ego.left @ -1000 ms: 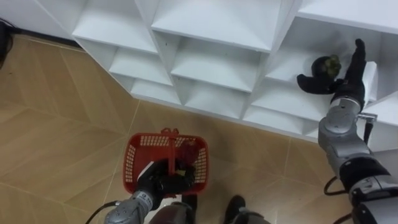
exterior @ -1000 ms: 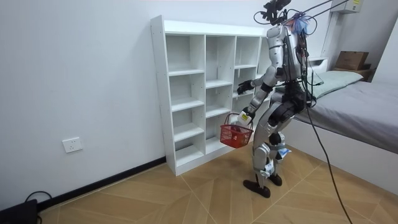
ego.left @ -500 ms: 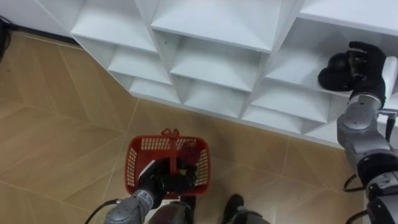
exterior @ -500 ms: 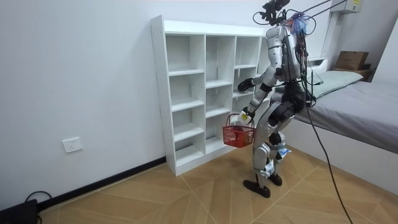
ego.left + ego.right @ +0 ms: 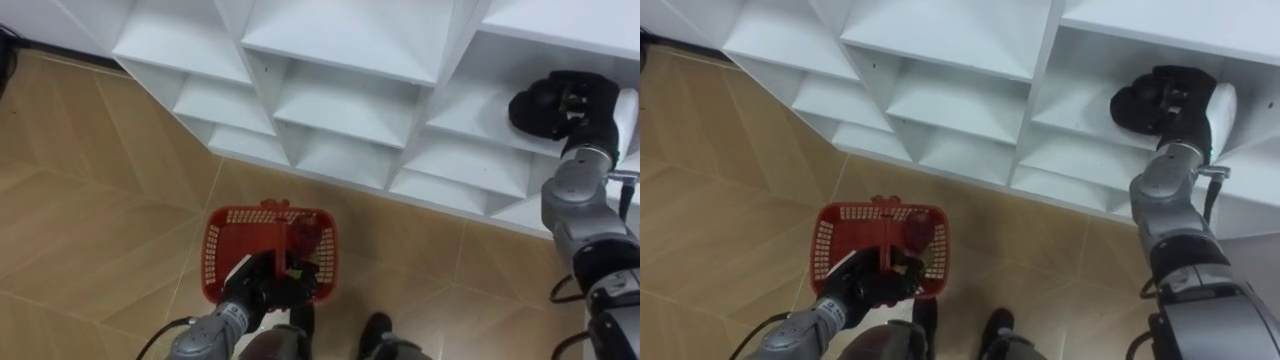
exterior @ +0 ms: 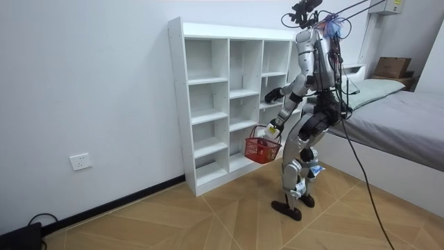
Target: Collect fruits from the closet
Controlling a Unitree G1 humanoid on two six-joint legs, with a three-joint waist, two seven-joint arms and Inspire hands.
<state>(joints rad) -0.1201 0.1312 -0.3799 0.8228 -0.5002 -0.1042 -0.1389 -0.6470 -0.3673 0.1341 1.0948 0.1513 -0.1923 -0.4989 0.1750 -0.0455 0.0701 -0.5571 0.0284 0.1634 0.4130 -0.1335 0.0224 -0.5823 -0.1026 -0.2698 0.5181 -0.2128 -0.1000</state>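
The dark round fruit (image 5: 526, 110) sits on a shelf in the right-hand column of the white closet (image 5: 340, 55), and the right robot hand (image 5: 582, 100) is closed over it, its fingers curled round the fruit so that only a bit of the fruit's greenish top shows between fingers and thumb. The right arm reaches up and forward into that compartment.

Lower down, the red basket (image 5: 222, 262) hangs over the wooden floor (image 5: 90, 200) just in front of the closet's bottom shelves. The left robot hand (image 5: 262, 292) is clenched round its handle. A red fruit (image 5: 305, 235) lies in the basket on its right side, with something dark and greenish beside it – too small to make out.

In the room view the robot stands upright, close to the closet's front and facing it, the basket (image 6: 261, 148) held low at knee height – a bed (image 6: 402, 111) lies behind it at the room view's right.
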